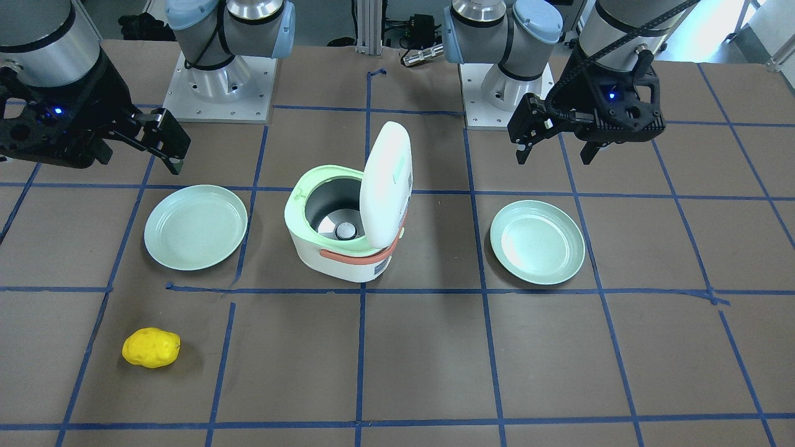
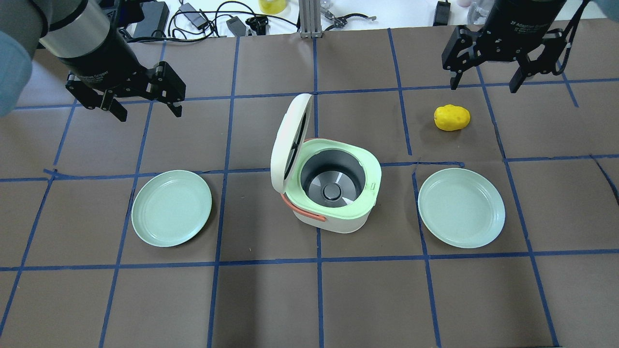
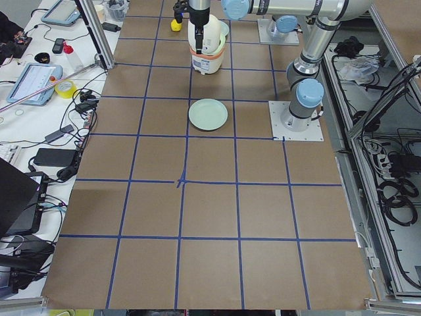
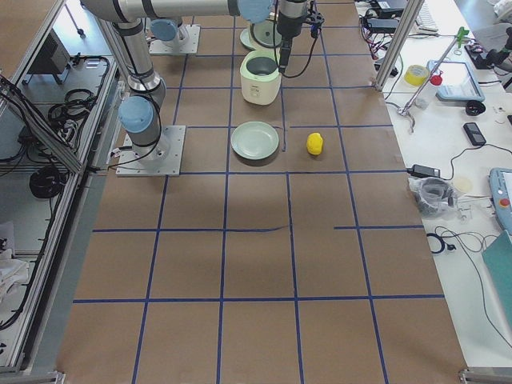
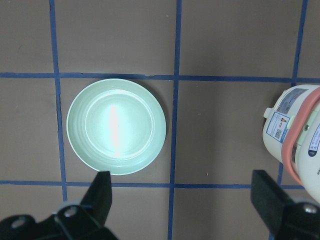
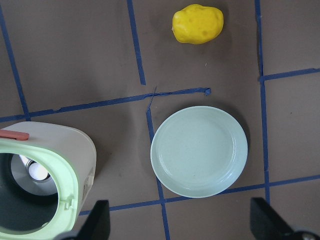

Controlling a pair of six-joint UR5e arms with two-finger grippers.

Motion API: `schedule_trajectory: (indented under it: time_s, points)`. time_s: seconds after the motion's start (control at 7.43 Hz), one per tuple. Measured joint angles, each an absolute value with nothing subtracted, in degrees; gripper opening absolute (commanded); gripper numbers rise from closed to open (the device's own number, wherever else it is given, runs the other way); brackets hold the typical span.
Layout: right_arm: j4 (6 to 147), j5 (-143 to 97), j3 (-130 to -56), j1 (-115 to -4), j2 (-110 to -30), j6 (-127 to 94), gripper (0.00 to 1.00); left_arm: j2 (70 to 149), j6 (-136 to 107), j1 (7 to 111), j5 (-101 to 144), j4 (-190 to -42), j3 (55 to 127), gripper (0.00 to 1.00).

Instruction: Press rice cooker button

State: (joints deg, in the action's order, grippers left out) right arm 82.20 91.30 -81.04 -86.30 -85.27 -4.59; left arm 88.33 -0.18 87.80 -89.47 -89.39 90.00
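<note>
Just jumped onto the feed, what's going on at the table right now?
Nothing is being handled. The rice cooker sits mid-table with its lid standing open and the pot empty. Both arms hang above the table, away from it: the left tool and right tool are open and hold nothing. The left plate and right plate flanking the cooker are empty, and a yellow potato-like toy lies beyond the right plate.

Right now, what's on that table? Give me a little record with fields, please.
rice cooker: centre of table, nothing inside
lid: open, standing up
left plate: pale green, empty, beside the cooker
right plate: pale green, empty, on the cooker's other side
yellow lumpy object: on the table, on the robot's right
left gripper: open, holding nothing
right gripper: open, holding nothing
</note>
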Motion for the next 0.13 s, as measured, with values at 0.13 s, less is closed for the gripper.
schedule_trajectory:
  time_s: [0.13]
  points:
    - [82.18, 91.52, -81.03, -86.30, -85.27, -4.59, 1.00, 88.33, -0.18, 87.80, -89.47, -89.39, 90.00, 1.00]
